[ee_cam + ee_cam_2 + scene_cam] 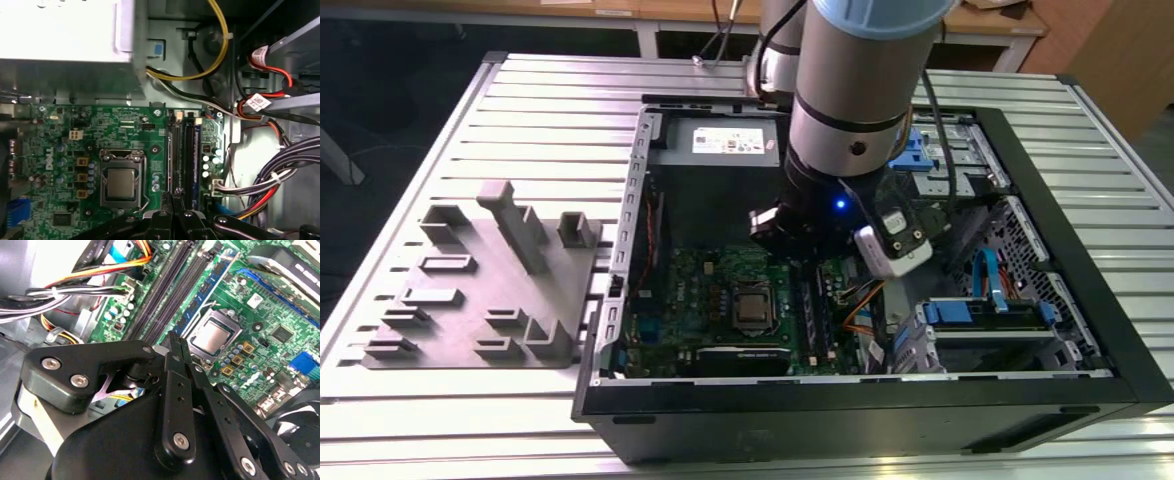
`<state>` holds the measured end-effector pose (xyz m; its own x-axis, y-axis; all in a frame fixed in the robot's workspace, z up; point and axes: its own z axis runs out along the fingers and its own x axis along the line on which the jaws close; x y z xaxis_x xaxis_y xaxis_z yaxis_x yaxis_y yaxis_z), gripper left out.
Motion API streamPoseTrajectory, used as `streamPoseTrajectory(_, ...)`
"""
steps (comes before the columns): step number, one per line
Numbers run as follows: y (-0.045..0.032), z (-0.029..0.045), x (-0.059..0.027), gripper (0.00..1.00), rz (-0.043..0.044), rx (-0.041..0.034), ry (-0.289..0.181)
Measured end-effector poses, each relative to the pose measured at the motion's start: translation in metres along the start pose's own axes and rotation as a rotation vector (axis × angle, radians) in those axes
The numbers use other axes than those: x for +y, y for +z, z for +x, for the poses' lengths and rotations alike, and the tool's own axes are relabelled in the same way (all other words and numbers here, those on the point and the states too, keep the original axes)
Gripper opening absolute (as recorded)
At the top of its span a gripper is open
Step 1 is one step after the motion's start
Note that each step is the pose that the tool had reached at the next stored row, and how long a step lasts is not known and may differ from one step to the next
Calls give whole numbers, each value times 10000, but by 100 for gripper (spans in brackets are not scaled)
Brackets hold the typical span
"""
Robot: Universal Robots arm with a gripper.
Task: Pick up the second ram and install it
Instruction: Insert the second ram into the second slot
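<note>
gripper (173, 195) is inside the open computer case (1127, 345), low over the motherboard (125, 130), jaws together tip to tip. the tips sit in line with the memory slots (183, 150) beside the processor (120, 184). one memory stick (204, 292) stands seated in the slot nearest the processor; cannot tell whether it is the second ram. grey slotted block (480, 290) lies on the table (560, 100), outside the case on the exterior view's left.

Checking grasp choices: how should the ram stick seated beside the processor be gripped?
Pinch the ram stick across its flat faces, mid-length along the top edge, coming straight down from above: it stands upright on its long edge, so likely only the top is free.
</note>
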<state>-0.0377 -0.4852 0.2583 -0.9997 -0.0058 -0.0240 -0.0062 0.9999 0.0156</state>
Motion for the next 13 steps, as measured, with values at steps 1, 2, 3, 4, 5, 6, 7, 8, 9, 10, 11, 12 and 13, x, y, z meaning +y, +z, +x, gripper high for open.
streamPoseTrajectory(1, 5, -10, 0, 8, -1, 3, 0)
streamPoseTrajectory(2, 13, -18, 0, 8, -2, 4, 1)
streamPoseTrajectory(3, 24, -24, -1, 8, -1, 5, 0)
streamPoseTrajectory(4, 38, -28, -1, 8, 0, 6, 0)
streamPoseTrajectory(5, 53, -30, -1, 8, -2, 5, 0)
streamPoseTrajectory(6, 64, -31, -1, 8, -1, 5, 1)
streamPoseTrajectory(7, 74, -32, -1, 8, 1, 5, 2)
streamPoseTrajectory(8, 86, -33, -2, 8, 1, 5, 1)
streamPoseTrajectory(9, 100, -34, -2, 8, 1, 6, 1)
streamPoseTrajectory(10, 113, -34, -2, 8, 0, 5, 1)
streamPoseTrajectory(11, 119, -38, -2, 8, 1, 5, -1)
streamPoseTrajectory(12, 124, -38, -2, 8, 1, 6, 0)
streamPoseTrajectory(13, 131, -38, -2, 8, 1, 5, 1)
